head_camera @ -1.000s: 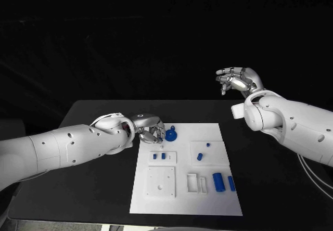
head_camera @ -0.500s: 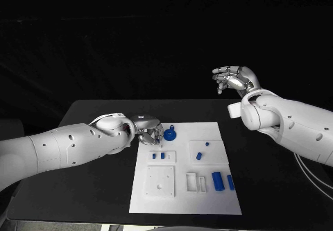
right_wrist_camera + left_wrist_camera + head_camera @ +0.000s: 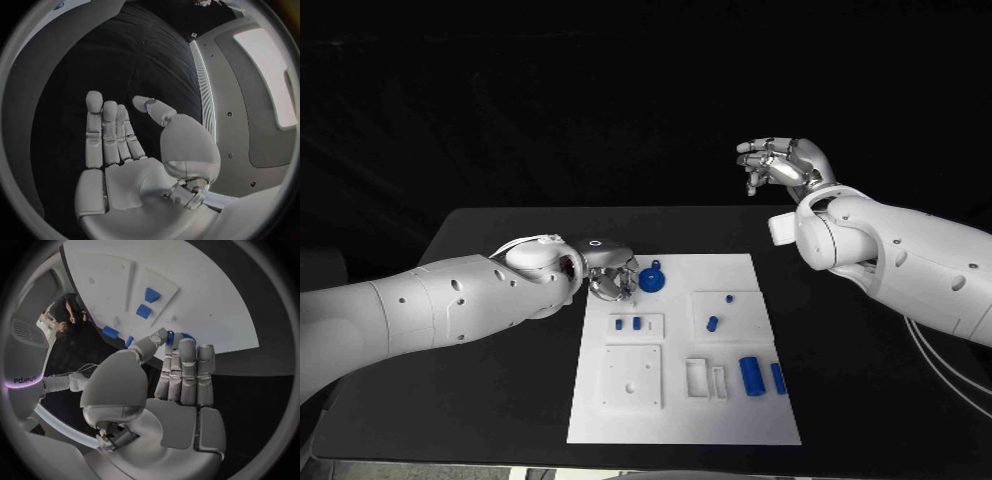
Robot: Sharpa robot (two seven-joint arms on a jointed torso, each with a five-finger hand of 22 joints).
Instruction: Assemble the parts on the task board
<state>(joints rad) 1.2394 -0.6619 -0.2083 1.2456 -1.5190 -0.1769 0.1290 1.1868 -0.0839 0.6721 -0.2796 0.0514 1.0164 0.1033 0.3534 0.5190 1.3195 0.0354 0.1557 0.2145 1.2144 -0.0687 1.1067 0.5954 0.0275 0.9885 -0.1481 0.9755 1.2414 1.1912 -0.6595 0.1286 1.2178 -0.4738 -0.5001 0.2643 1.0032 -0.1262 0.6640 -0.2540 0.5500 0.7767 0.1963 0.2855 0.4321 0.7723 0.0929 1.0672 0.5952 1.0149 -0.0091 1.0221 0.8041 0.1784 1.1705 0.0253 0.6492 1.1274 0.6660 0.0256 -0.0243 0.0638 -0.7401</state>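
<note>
We assess the assembly as being at an early stage. The task board [image 3: 733,420] lies in the middle of the black table [image 3: 473,400], and most of the blue parts still lie loose on it.

Our left hand [image 3: 607,272] sits at the board's far left corner. In the left wrist view its fingers [image 3: 187,370] lie together, with the thumb brought in against them, clamped on a small blue piece [image 3: 653,279]. In the head view a round blue part lies free beside the fingertips, on the board near its far edge. We judge that the small piece is the one in hand and is not yet seated.

Our right hand [image 3: 785,167] is raised well away from the board, above the table's right side. Its fingers [image 3: 109,135] are loosely extended and slightly apart, and it holds nothing.

Parts remaining on the board:
- the round blue part near the far edge;
- two small blue pieces [image 3: 627,323] on the raised white block at the left;
- a small blue piece [image 3: 713,323] and a smaller blue peg [image 3: 731,298] on the right-hand plate;
- two blue cylinders [image 3: 763,377] lying side by side near the right edge.

The white plate with a hole [image 3: 633,378] and the white slotted frame [image 3: 707,378] appear unfilled. We judge that nearly all insertions remain.
</note>
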